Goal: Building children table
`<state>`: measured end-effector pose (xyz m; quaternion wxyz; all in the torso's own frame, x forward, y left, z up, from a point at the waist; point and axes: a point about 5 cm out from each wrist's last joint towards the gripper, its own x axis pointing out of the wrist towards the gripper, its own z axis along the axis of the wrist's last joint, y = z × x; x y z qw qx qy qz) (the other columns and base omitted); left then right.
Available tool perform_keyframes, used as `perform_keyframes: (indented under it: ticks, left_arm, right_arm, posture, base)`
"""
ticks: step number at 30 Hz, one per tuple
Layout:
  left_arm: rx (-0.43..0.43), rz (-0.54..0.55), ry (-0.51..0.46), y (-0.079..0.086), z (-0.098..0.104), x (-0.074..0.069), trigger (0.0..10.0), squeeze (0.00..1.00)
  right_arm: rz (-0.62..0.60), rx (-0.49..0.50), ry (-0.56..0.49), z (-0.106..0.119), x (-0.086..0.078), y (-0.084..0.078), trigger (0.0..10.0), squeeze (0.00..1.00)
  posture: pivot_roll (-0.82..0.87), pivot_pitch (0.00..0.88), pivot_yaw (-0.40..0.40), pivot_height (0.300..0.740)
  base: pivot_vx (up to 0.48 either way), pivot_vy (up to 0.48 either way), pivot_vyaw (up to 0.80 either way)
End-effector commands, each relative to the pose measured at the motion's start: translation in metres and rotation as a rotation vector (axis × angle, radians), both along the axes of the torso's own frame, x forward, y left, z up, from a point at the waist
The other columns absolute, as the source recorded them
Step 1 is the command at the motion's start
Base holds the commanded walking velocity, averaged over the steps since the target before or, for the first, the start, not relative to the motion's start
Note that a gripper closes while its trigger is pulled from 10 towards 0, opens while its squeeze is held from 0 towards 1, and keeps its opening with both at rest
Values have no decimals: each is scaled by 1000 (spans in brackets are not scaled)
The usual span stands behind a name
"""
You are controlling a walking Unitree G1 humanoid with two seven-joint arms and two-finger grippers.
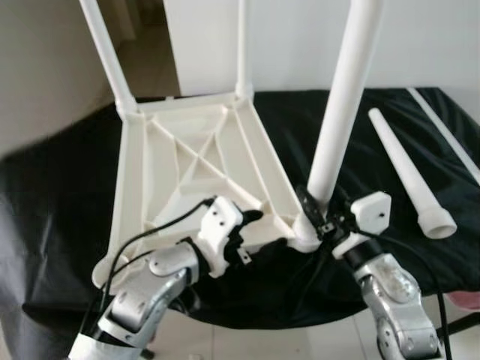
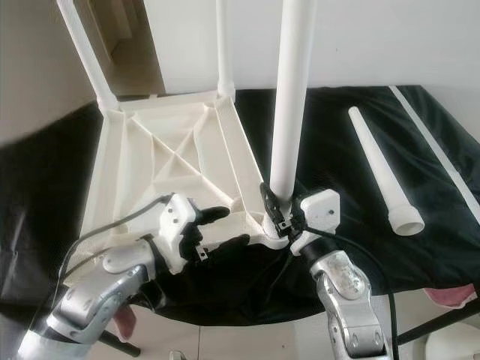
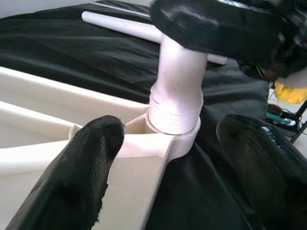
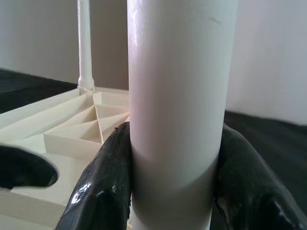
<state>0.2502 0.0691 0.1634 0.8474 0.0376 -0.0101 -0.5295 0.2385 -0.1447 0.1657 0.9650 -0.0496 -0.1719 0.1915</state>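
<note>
Black cloth (image 1: pixel 60 195): tabletop (image 1: pixel 187 161) inverted, three legs up, one loose leg (image 1: pixel 409 176). Right pincer (image 1: pixel 321 212) grips near leg (image 1: pixel 341 105); left pincer (image 1: pixel 251 236) wide.

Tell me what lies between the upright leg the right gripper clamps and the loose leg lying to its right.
Only bare black cloth separates the upright leg from the loose leg, per both eye views.

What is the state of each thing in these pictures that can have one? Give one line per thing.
Tabletop: upside down on the black cloth.
Two far legs: standing in their corner sockets.
Near leg: upright in its socket, thread partly exposed.
Loose leg: lying on the cloth, unfitted.
Right gripper: shut on the near leg.
Left gripper: open, beside the tabletop's near corner.
</note>
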Motion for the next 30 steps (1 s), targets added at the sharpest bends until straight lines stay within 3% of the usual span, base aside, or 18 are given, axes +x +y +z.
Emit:
perform_keyframes:
  ticks: [1, 12, 25, 30]
  left_arm:
    - [-4, -59, 0, 0, 3, -2, 10000, 0]
    - [-3, -62, 7, 2, 5, -4, 10000, 0]
    - [0, -68, -3, 2, 7, -3, 10000, 0]
    - [3, -68, -2, 2, 8, -3, 10000, 0]
  right_arm:
    - [-4, -23, 71, -20, -3, -2, 10000, 0]
    - [-35, -16, 51, -35, -13, -5, 10000, 0]
    - [-61, -1, 75, -44, -12, -7, 10000, 0]
    - [-97, 4, 139, -46, -3, -7, 10000, 0]
  posture:
    - [-42, 67, 26, 740]
    - [-39, 72, 30, 740]
    - [-44, 70, 39, 740]
    - [-45, 69, 38, 740]
  base:
    - [0, 0, 0]
    - [0, 0, 0]
    - [0, 0, 0]
    - [0, 0, 0]
